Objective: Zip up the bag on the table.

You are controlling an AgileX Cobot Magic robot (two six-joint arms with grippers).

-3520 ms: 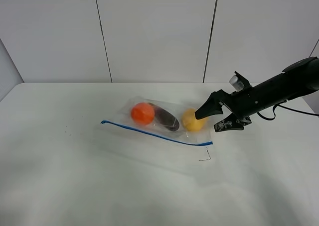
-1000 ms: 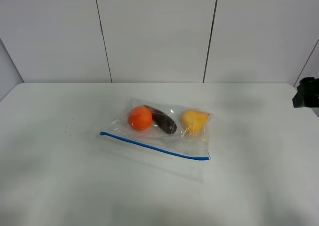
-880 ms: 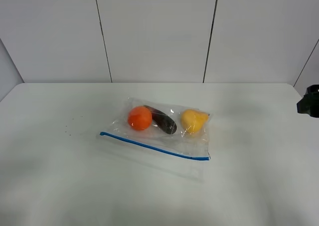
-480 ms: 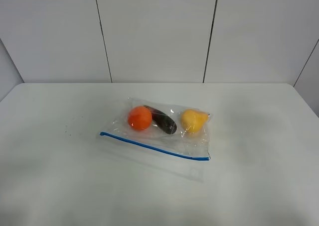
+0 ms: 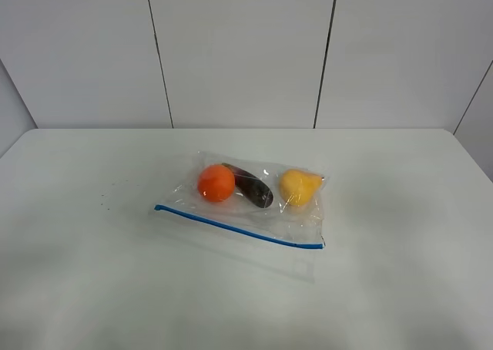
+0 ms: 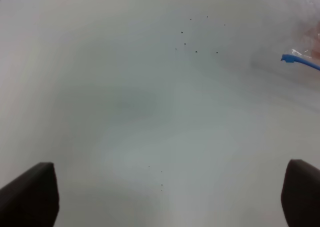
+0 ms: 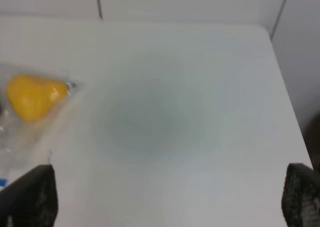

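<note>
The clear bag [image 5: 269, 215] lies flat in the middle of the white table [image 5: 85, 281]. Its blue zipper strip [image 5: 239, 227] runs along the near edge. An orange fruit [image 5: 216, 183], a dark purple fruit [image 5: 254, 186] and a yellow fruit [image 5: 299, 186] show through it. Neither gripper shows in the exterior high view. In the left wrist view my left gripper [image 6: 165, 197] is open over bare table, with the zipper's end [image 6: 300, 61] well ahead. In the right wrist view my right gripper [image 7: 165, 197] is open, far back from the yellow fruit [image 7: 31, 95].
Small dark specks [image 5: 108, 196] dot the table left of the bag; they also show in the left wrist view [image 6: 192, 37]. The table's right edge [image 7: 285, 92] borders a grey wall. White wall panels [image 5: 239, 49] stand behind the table.
The right arm, which was at the bag's right end beside the yellow fruit, has drawn back to the right and out of the exterior view. The bag has shifted slightly and lies still.
</note>
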